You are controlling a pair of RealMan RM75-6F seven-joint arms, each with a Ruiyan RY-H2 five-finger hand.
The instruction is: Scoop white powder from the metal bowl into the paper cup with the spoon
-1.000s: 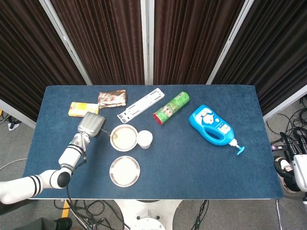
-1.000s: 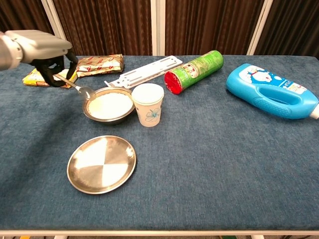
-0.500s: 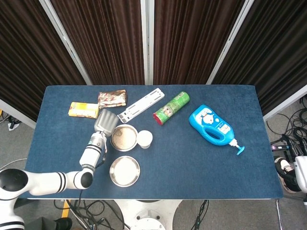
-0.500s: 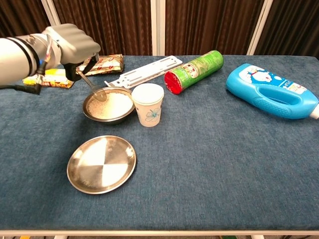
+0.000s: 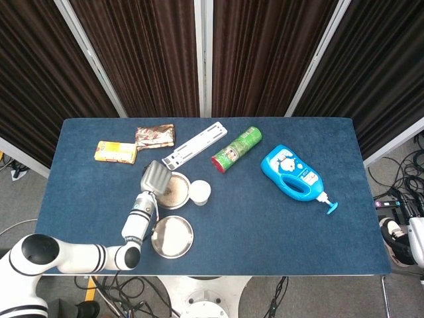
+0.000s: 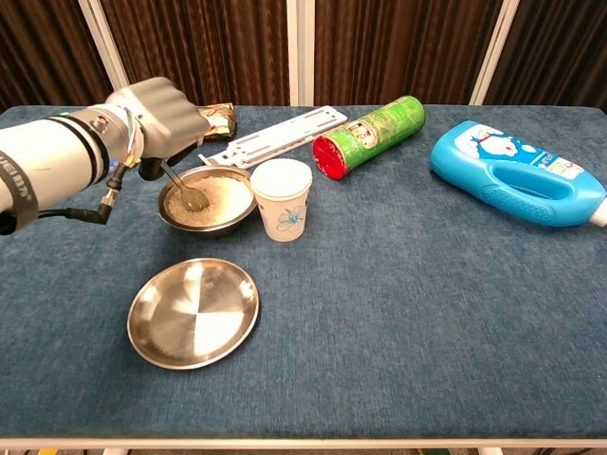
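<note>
The spoon (image 6: pixel 184 190) is dipping into the white powder (image 6: pixel 213 196) in the metal bowl (image 6: pixel 207 216), its tip sitting in the powder at about 9 o'clock. The left hand (image 6: pixel 161 118) is covering the top of the handle, fingers curled around it, gripping it. The paper cup (image 6: pixel 282 197) is touching the bowl at 3 o'clock. The right hand is beyond the table's right edge. The print on the green can (image 6: pixel 370 135) and blue bottle (image 6: pixel 517 172) is too small to read.
</note>
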